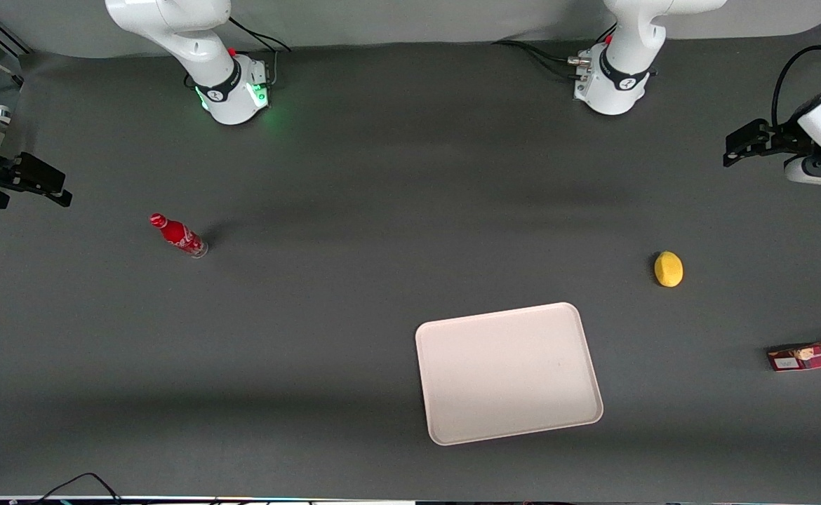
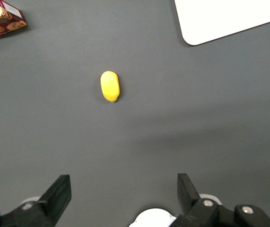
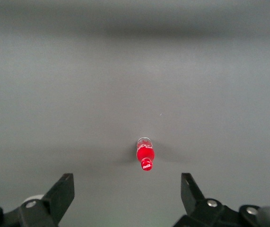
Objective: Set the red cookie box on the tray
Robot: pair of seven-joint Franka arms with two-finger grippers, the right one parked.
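even overhead light, dim grey table (image 1: 354, 210) with soft broad shadow bands; tray (image 1: 509, 372) near blown-out white in wrist view; green LED glow upper left; gripper (image 2: 124, 198) fingers slightly soft

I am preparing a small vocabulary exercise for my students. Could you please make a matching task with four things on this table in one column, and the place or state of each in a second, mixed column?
Things
1. cookie box
2. tray
3. lemon
4. gripper

Places or states
A. open, above the table, holding nothing
B. yellow, between the gripper and the tray
C. pale, with nothing lying on it
D. on the table at the working arm's end, thin edge showing

Right pairs: 1-D, 2-C, 3-B, 4-A
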